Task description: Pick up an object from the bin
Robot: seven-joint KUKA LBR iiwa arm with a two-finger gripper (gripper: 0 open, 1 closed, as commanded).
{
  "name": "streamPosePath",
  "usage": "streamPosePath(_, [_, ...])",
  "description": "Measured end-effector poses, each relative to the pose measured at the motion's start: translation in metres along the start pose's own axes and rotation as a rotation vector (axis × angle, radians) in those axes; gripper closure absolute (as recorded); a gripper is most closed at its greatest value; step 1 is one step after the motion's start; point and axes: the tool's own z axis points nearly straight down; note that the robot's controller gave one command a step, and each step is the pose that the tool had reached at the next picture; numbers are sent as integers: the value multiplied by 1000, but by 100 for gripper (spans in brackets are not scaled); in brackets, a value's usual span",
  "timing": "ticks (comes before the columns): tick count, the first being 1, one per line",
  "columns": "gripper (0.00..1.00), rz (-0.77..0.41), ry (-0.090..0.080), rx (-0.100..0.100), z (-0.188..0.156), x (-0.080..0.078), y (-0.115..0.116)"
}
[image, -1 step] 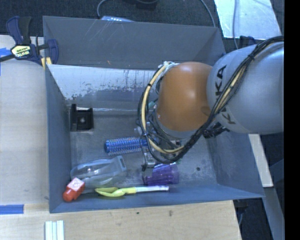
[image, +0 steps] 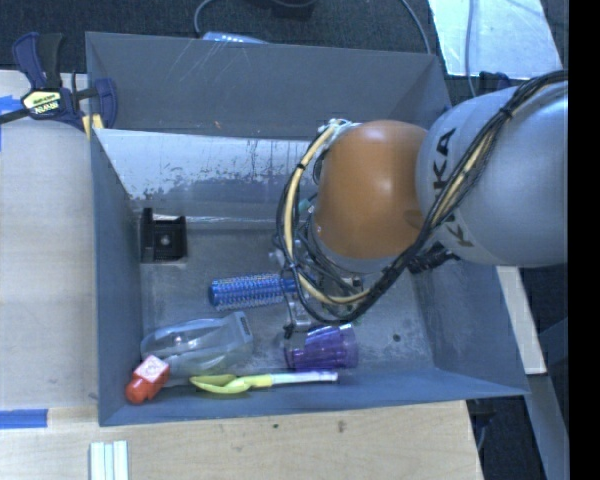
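My gripper (image: 297, 318) reaches down in the middle of the bin, mostly hidden under the arm's orange cover. It stands between a blue bristly brush (image: 248, 290) just to its left and a purple see-through cup (image: 323, 348) lying on its side right below it. Whether it touches either I cannot tell. A yellow-green spoon with a white handle (image: 262, 380) lies along the front wall, under the cup.
A clear plastic bottle (image: 195, 340) with an orange cap lies at the front left. A small black box (image: 163, 236) stands at the back left. The arm and its cables cover the bin's right half.
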Motion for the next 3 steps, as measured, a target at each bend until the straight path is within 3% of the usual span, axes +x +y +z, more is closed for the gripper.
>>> streamPosePath(1, [0, -31, -5, -1, 33, -33, -9])
streamPosePath(2, [100, 5, -3, -1, 94, -56, -6])
streamPosePath(3, [100, 5, -3, -1, 94, -56, -6])
